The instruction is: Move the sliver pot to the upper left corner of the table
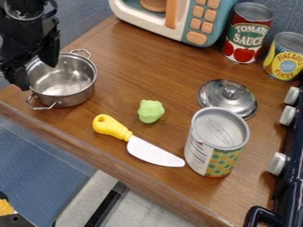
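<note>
At the upper left of the camera view, my black gripper [38, 74] hangs over the left side of the silver pot [71, 85]. Its fingers are spread: one is over the pot's opening, the other by the left rim. Whether either touches the metal I cannot tell. The pot is upright and empty, with a loop handle at its back and another at its front. It stands near the left edge of the wooden table [118, 57].
A toy microwave [204, 22] stands at the back, with a tomato sauce can [246, 33] and a pineapple can [285, 57] at right. Nearer are a green toy [151, 111], a yellow-handled knife [151, 150], a metal lid [228, 95], a large can [216, 142] and a stove [290, 177].
</note>
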